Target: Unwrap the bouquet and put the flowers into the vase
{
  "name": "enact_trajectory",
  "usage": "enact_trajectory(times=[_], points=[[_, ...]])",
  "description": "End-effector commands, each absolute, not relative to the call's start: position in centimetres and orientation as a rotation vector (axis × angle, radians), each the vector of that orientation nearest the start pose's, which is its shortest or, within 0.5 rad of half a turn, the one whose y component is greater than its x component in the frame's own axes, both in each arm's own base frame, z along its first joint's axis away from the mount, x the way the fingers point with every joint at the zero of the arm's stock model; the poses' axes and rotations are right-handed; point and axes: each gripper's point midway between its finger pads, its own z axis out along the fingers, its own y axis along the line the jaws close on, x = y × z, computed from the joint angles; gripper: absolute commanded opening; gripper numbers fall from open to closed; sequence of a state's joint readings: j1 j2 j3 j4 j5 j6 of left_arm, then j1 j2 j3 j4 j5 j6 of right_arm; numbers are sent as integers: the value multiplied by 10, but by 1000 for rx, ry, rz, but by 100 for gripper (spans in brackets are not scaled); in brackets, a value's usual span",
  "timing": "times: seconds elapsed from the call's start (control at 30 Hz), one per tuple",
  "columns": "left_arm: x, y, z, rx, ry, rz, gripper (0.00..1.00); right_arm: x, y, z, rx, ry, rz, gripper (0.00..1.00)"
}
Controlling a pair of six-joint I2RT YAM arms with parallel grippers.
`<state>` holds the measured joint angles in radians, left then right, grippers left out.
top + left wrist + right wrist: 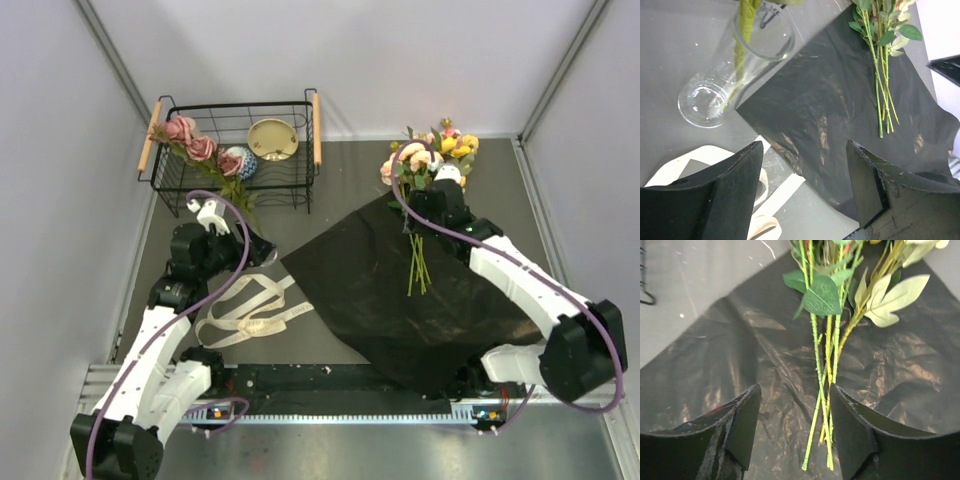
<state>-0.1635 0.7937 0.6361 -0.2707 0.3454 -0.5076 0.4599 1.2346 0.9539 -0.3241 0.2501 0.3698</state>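
While flowers [447, 147] lie on paper [350, 285], vase [701, 106] holds stem [740, 54].

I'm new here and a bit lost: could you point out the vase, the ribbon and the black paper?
vase [696, 100], left wrist view, on its glass base.
ribbon [262, 297], top view, on one strand.
black paper [370, 300], top view, on its bare middle.
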Motion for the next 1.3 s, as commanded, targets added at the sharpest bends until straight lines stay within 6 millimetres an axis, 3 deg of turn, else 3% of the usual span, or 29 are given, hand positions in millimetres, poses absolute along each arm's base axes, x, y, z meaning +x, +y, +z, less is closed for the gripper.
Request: enact_trajectory(times=[0.0,0.03,0.1,0.17,0.27,0.43,0.67,0.87,1.27], points=[[263,-135,220,-64,1971,-863,73,352,134,157,78,2253,164,45],[262,-135,221,-54,1972,-862,73,358,134,139,68,2303,127,38],[259,-136,221,-43,1977,-869,73,372,138,140,40,2306,100,25],[258,-137,223,-34,1974,-874,73,385,137,122,11,2344,24,25],[256,-140,222,-28,1979,-895,72,414,138,113,-42,2351,-73,26],[251,-146,221,-11,1985,-936,72,440,142,95,-102,2371,-158,35],[246,-156,222,-7,1982,-999,72,474,141,89,-153,2345,-280,33],[241,-157,221,-9,1993,-1001,73,494,137,70,-191,2355,-355,32],[230,-142,208,-9,2064,-881,74,492,128,59,-118,2424,-310,28]])
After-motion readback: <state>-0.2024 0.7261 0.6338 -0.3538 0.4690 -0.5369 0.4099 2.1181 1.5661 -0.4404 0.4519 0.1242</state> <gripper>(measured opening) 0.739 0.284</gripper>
